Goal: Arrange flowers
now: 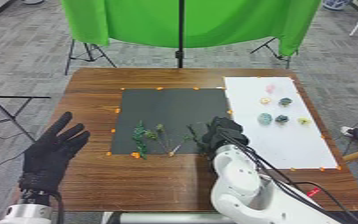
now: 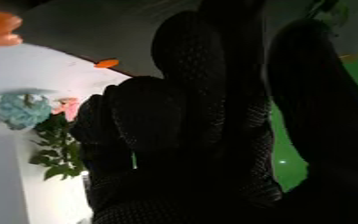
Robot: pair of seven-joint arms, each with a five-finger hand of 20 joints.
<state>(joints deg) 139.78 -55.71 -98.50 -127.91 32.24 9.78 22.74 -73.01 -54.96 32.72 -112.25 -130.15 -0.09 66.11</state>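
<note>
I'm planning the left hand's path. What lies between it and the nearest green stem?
Between the left hand and the leafy stem, the head view shows wooden tabletop, an orange piece edging the dark mat, then bare mat.

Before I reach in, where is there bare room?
There's room on the dark mat beyond the green stems, and on the white sheet nearer than the flower heads. The mat's near part is crowded with stems and the right hand.

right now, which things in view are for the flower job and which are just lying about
For the job, it seems:
leafy sprigs on the dark mat
flower heads on the white sheet

Just about:
small red item
green cloth
</note>
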